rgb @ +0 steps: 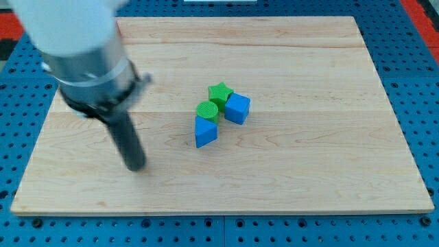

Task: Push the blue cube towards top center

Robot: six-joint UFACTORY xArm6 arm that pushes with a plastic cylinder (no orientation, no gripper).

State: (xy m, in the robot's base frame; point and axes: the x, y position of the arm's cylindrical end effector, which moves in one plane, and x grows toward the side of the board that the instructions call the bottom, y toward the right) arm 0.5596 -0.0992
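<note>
The blue cube (237, 108) lies near the middle of the wooden board (309, 158). It touches a green star (219, 92) at its upper left and sits beside a green cylinder (207, 111) on its left. A blue triangular block (205, 132) lies just below the cylinder. My tip (136, 166) rests on the board far to the left of the cluster and a little lower, apart from all blocks. The rod rises up and to the left into the arm's blurred grey and white body.
The board is ringed by a blue perforated table (425, 103). The arm's body (79, 48) covers the board's top left corner.
</note>
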